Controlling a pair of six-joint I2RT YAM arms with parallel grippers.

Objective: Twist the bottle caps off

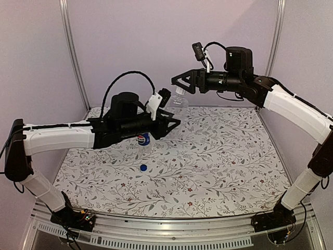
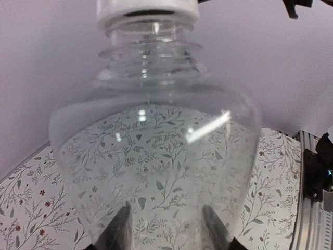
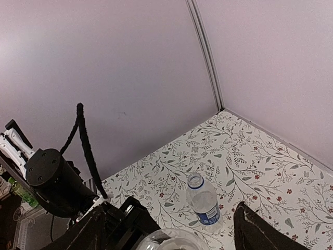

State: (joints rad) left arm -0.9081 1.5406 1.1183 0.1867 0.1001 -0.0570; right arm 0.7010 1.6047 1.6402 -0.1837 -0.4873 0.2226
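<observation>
Blue cap (image 1: 143, 167) is off, lying on the table (image 1: 234, 166) near the Pepsi bottle (image 1: 144, 139). We're on the white cap (image 2: 147, 10). It's on the plain bottle (image 2: 156, 156), which the left pincer (image 2: 166, 234) clamps aloft. Right pincer (image 3: 174, 229) is agape and empty beside it. Next we'd centre, pinch and twist.

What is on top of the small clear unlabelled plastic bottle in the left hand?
A white round plastic screw cap sits on the neck of the small clear unlabelled plastic bottle. The cap's upper face lies outside the wrist view, unseen.
</observation>
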